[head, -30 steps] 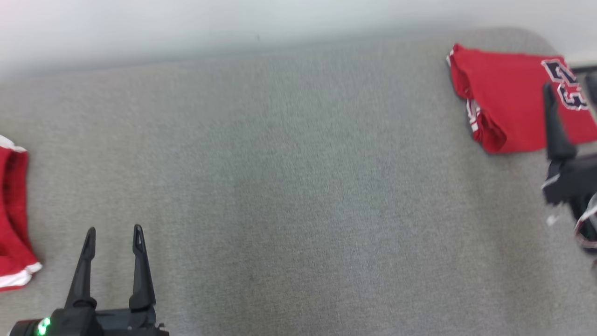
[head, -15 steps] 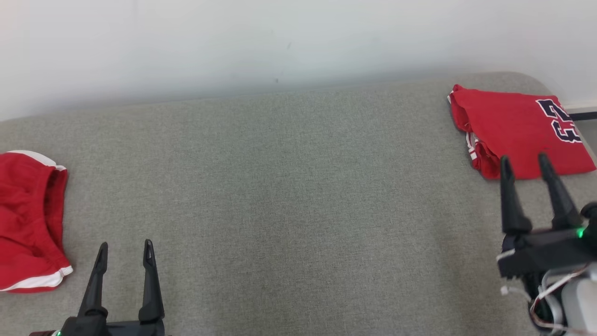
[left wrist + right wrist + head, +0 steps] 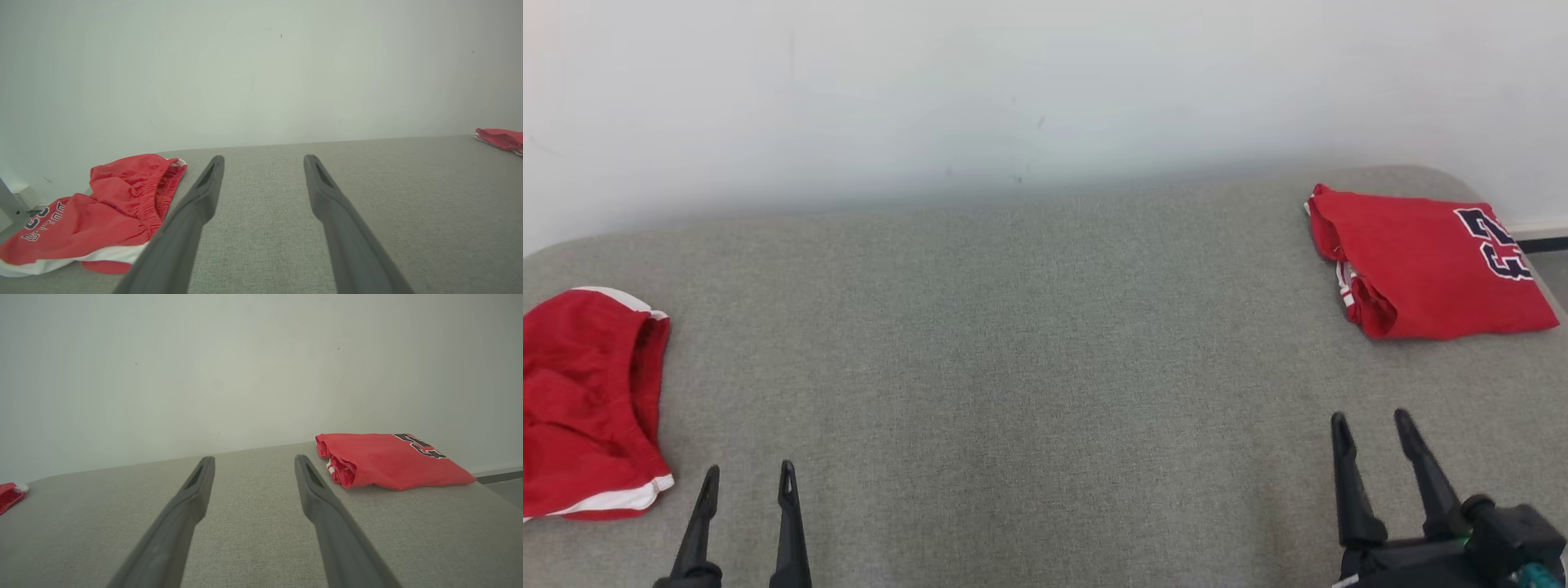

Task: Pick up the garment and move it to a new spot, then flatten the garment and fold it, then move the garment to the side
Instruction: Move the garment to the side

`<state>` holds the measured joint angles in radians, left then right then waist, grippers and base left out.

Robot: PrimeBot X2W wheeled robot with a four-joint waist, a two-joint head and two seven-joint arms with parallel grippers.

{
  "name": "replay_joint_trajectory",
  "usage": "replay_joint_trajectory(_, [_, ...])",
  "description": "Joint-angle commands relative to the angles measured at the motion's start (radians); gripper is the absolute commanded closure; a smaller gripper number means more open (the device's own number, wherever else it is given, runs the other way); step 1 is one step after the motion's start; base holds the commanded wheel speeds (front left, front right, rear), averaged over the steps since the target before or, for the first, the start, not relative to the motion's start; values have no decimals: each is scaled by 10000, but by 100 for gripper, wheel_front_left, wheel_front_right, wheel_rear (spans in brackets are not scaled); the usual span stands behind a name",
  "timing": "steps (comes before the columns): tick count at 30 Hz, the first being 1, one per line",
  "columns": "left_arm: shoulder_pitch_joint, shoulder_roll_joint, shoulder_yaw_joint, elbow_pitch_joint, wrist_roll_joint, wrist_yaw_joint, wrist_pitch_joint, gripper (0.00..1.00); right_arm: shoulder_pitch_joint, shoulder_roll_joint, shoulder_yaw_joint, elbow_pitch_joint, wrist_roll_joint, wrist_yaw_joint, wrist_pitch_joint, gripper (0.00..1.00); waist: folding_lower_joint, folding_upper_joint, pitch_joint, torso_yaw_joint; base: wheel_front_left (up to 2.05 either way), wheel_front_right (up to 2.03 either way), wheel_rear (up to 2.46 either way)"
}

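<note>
A red garment with dark numerals (image 3: 1429, 269) lies folded at the far right of the grey padded surface (image 3: 1029, 367); the right wrist view shows it (image 3: 388, 461) ahead and to the right. A second red garment, shorts with white trim (image 3: 588, 408), lies crumpled at the left edge, and the left wrist view has it (image 3: 102, 208) to the left of the fingers. My left gripper (image 3: 749, 474) (image 3: 264, 159) is open and empty near the front left. My right gripper (image 3: 1370, 420) (image 3: 254, 459) is open and empty, well short of the folded garment.
A pale wall (image 3: 1013, 98) rises right behind the padded surface. The surface's rounded right corner and edge (image 3: 1543, 286) run just past the folded garment. A dark strip at floor level (image 3: 1539, 243) shows beyond it.
The head camera has tilted up, bringing more wall into view. My right gripper has drawn back from the folded garment toward the near edge, open throughout. The garments lie as before.
</note>
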<state>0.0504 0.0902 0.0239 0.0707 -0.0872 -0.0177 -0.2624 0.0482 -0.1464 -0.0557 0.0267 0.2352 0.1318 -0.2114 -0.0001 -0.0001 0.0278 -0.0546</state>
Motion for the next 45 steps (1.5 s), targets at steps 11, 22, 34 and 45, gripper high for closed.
replay_joint_trajectory(11, [240, 121, -30, 437, 63, 100, 42, 0, 752, 474, 245, 156, -774, -27, -320, 0, 1, 1, -436, 193, 0, 0, 0])
replay_joint_trajectory(22, [338, 179, -68, 568, 14, 310, 370, 0, 659, 536, 587, 467, -1068, -27, -436, 0, 1, 1, -600, 388, 0, 0, 0])
replay_joint_trajectory(34, [409, 318, -149, 612, 0, 454, 803, 0, 545, 565, 604, 629, -1239, -27, -454, 0, 1, 1, -617, 488, 0, 0, 0])
replay_joint_trajectory(45, [381, 409, -260, 613, -76, 535, 916, 0, 490, 570, 573, 721, -1316, -27, -472, 0, 1, 1, -612, 513, 0, 0, 0])
